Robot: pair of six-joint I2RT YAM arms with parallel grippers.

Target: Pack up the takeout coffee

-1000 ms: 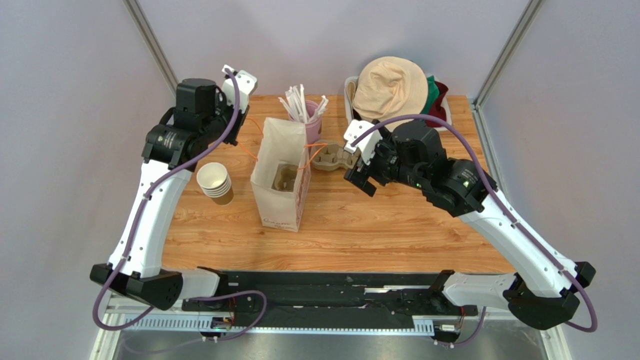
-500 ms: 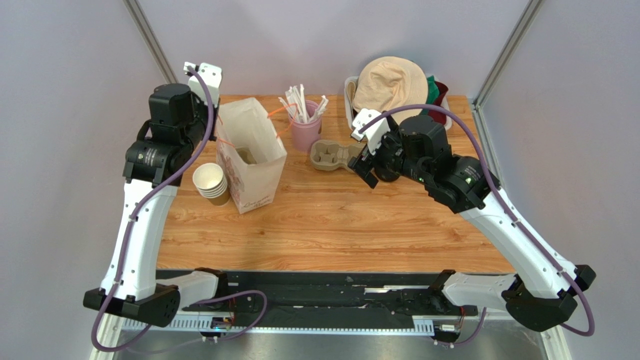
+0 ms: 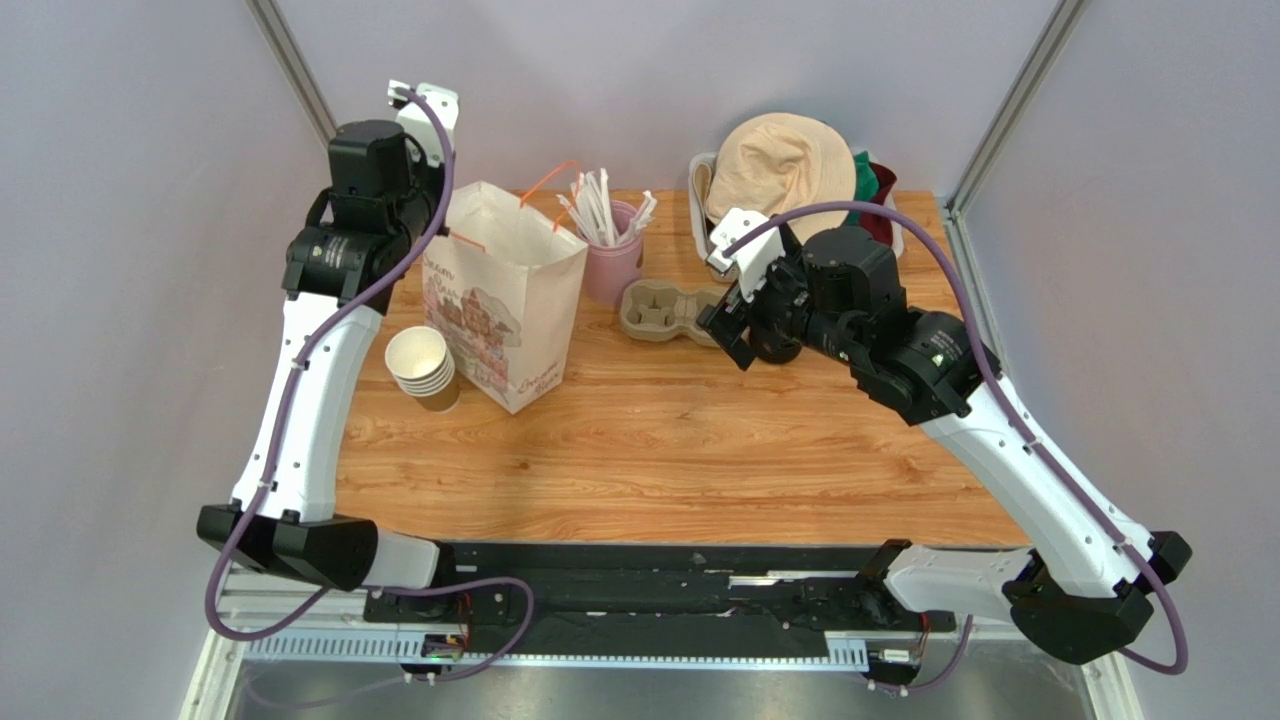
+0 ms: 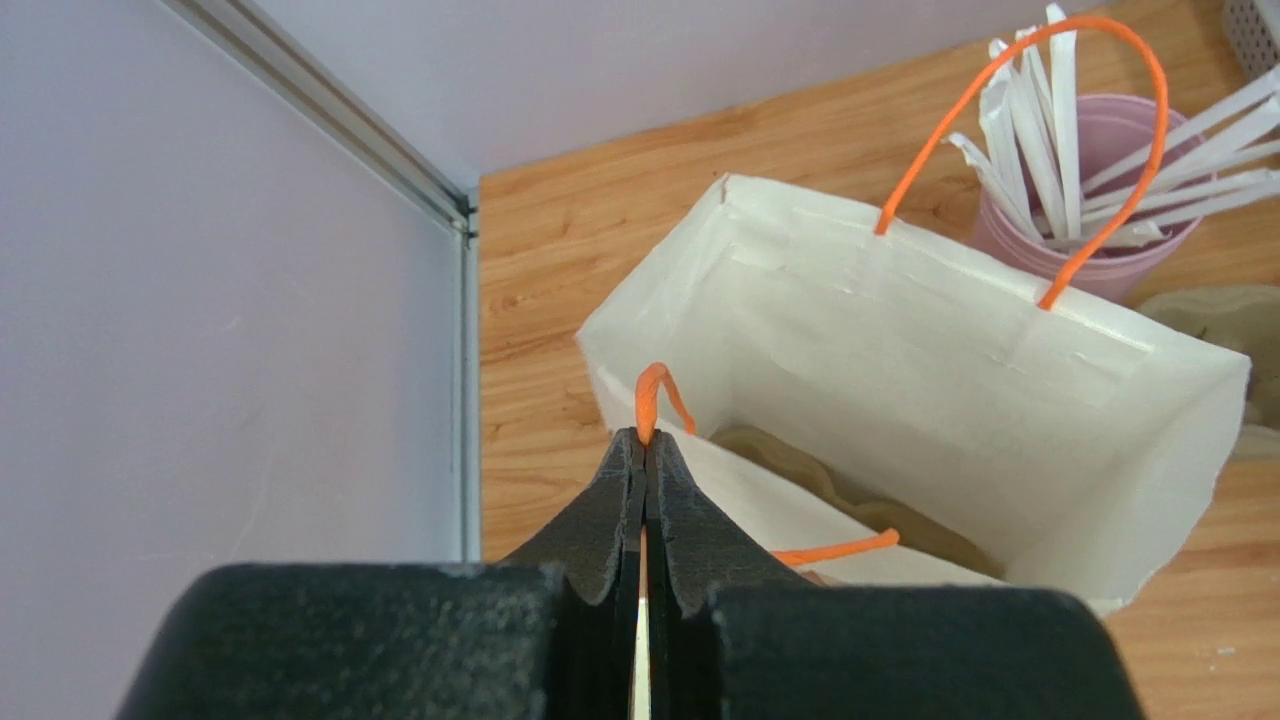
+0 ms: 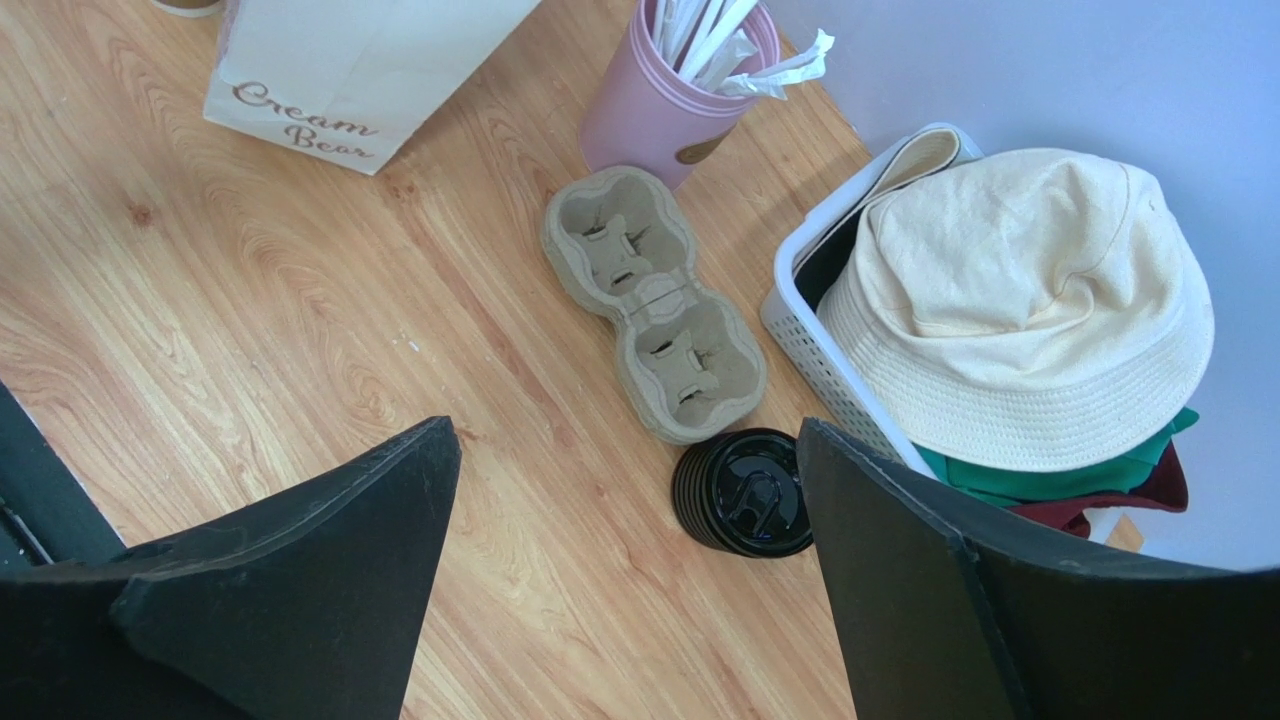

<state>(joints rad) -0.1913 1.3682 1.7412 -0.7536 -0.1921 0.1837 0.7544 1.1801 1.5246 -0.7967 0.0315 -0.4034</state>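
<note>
The lidded takeout coffee cup does not show in any view. A white paper bag (image 3: 504, 308) with orange handles stands at the back left, tilted, its printed side facing the front. My left gripper (image 3: 428, 225) is shut on one orange handle (image 4: 649, 398) at the bag's rim. In the left wrist view the open bag (image 4: 932, 375) shows a brown cardboard edge inside. My right gripper (image 3: 736, 323) is open and empty, hovering above the table (image 5: 627, 435) beside a stack of black lids (image 5: 747, 492).
A stack of lidless brown cups (image 3: 425, 365) stands left of the bag. A pulp cup carrier (image 3: 669, 312) lies mid-back, next to a pink cup of straws (image 3: 609, 267). A white basket holding a cream hat (image 3: 781, 173) sits at the back right.
My left gripper has pulled the bag by its handle a little to the left and back, and the bag now tilts. My right gripper has shifted slightly back.
</note>
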